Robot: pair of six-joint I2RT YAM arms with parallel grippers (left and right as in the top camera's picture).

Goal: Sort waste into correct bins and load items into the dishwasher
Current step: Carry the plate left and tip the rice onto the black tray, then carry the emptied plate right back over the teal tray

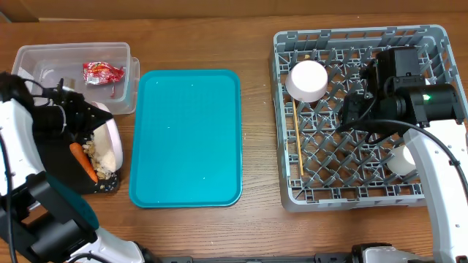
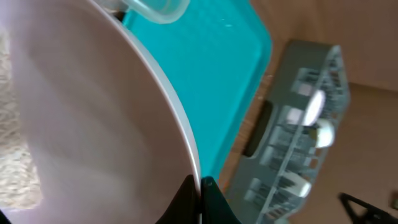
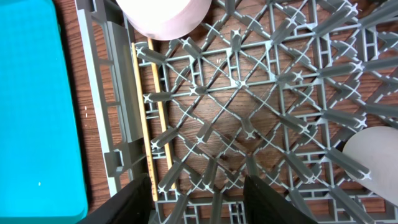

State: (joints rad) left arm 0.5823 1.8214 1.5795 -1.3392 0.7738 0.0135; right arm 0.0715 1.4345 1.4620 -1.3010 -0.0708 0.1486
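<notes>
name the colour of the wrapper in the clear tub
The wrapper is red, best seen overhead.

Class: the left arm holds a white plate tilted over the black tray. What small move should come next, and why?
Probably tip the white plate slightly steeper. The left pincer grips its rim, the plate leans over the black tray, and beige food scraps sit by its lower edge beside the carrot; some seem to cling to its face, so more tilt should shed them.
</notes>
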